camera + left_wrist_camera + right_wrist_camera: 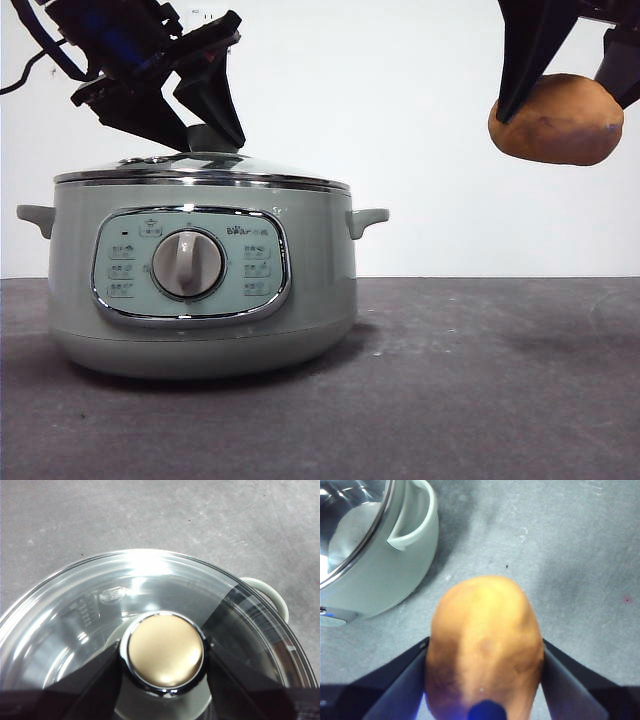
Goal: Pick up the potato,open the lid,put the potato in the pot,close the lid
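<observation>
The sage-green pot stands on the left of the table with the glass lid closed on it. My left gripper is over the lid, its jaws closed against both sides of the knob; the lid's glass still rests on the pot. My right gripper is shut on the orange-brown potato and holds it high in the air to the right of the pot. In the right wrist view the potato fills the space between the jaws, with the pot off to one side below.
The dark grey table stretches to the right of the pot. The pot's side handles stick out on both sides. A white wall stands behind.
</observation>
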